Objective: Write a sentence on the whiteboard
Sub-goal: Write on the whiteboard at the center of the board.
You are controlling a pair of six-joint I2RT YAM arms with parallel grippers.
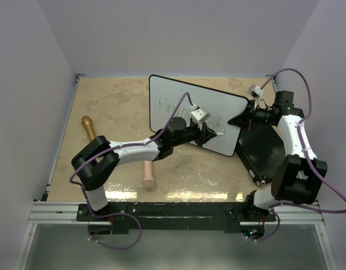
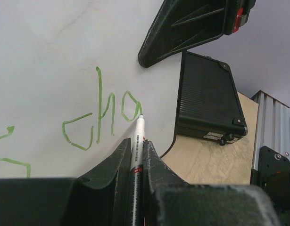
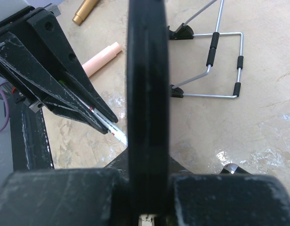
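Note:
The whiteboard (image 1: 220, 104) lies slanted across the middle of the table. Thin green writing, the sentence (image 1: 174, 107), runs across it in one line. In the left wrist view the board (image 2: 45, 42) shows the letters "cha" (image 2: 100, 117). My left gripper (image 1: 211, 133) is shut on a white marker (image 2: 138, 136), whose tip touches the board at the end of the "a". My right gripper (image 1: 245, 117) is shut on the board's right edge. In the right wrist view the board's black rim (image 3: 147, 70) stands edge-on between the jaws of my right gripper (image 3: 147, 169).
A black flat case (image 1: 264, 147) lies right of the board, under the right arm. A gold cylinder (image 1: 88, 126) and a pink cylinder (image 1: 149, 174) lie on the table at the left. A wire stand (image 3: 215, 61) lies behind the board.

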